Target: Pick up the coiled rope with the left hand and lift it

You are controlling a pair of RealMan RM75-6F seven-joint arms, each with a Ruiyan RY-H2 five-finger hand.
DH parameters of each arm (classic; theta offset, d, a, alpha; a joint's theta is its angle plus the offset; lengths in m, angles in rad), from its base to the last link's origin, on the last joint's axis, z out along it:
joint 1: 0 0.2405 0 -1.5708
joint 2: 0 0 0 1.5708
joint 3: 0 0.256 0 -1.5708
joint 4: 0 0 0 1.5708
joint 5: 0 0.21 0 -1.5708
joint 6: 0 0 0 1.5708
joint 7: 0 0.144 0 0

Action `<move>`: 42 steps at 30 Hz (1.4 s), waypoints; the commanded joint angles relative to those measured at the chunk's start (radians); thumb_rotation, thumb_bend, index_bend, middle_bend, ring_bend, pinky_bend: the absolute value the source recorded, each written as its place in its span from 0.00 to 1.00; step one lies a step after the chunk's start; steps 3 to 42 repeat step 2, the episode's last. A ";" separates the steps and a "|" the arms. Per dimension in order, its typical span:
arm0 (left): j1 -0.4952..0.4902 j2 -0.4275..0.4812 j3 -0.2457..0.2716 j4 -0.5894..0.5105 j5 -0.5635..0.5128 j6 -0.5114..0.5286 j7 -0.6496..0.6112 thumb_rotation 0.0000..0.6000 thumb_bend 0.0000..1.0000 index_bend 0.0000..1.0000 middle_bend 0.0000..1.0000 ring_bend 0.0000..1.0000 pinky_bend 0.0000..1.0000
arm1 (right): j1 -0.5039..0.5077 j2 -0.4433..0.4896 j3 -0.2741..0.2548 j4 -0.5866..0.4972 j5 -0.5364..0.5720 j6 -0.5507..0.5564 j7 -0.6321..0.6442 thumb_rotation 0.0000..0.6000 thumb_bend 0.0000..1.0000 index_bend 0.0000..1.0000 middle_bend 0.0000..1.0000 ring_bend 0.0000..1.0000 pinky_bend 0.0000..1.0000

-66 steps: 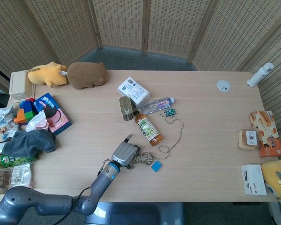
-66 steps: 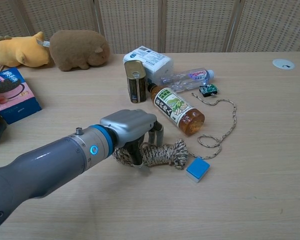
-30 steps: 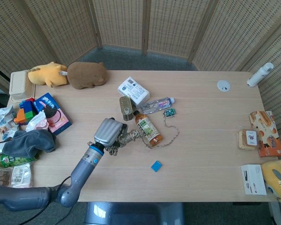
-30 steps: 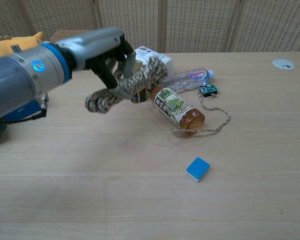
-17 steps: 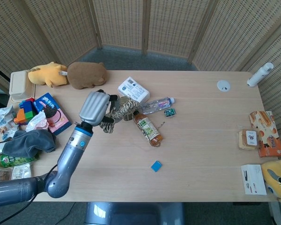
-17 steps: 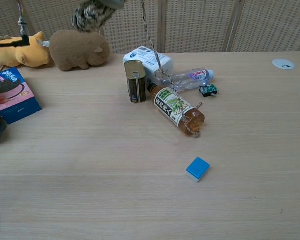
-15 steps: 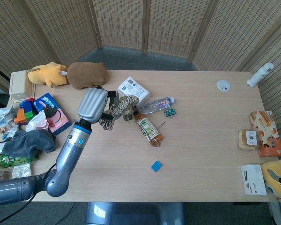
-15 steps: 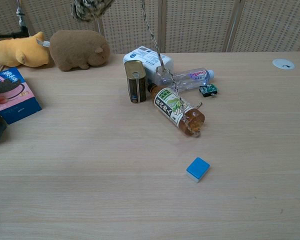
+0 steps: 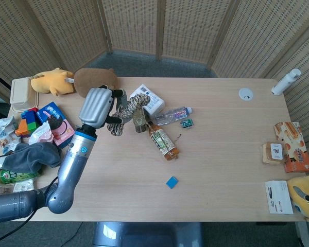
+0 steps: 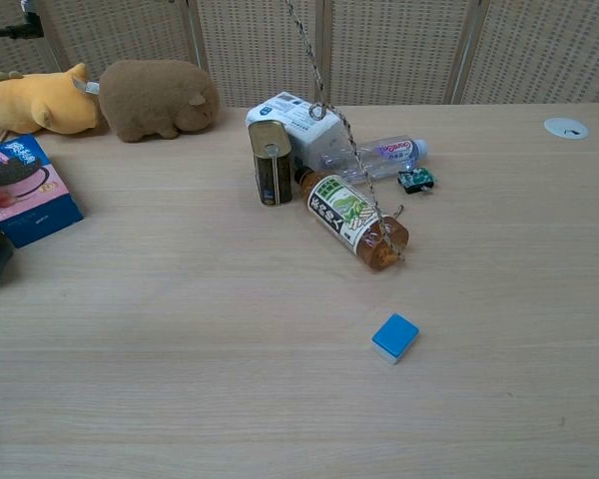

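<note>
Coiled rope (image 9: 127,114) sits left of centre in the head view, off the table (image 9: 232,154), gripped in the left hand (image 9: 96,107). Hand's fingers curl around the bundle's lower-left part; the bundle sticks out to the hand's right. Long axis runs diagonally, lower left to upper right in the frame.

A loose tail (image 10: 341,126) of the rope hangs from the bundle. In the chest view it drops from the top edge, slanting down to the right, to the tea bottle (image 10: 357,221) lying on its side at centre. Lower end seems to rest on or at the bottle's base end; can't tell if it is snagged there.

Bundle itself is above the chest view's frame — only the tail shows there.

Right hand: only its tip shows, at the right edge of the head view.

Around it: gold can (image 10: 271,162) upright just left of the bottle, white box (image 10: 298,118) and clear water bottle (image 10: 374,158) behind, blue block (image 10: 394,337) alone towards lower centre, well apart.

Judgement: the lift looks largely made. Further rise turns on the tail: slanted line to the bottle may drag it if caught.
</note>
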 commanded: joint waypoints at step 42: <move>-0.006 0.002 0.007 0.004 -0.001 0.005 -0.007 1.00 0.16 0.69 0.78 0.82 0.46 | 0.002 -0.001 0.002 -0.003 0.003 -0.002 -0.005 1.00 0.01 0.00 0.00 0.00 0.00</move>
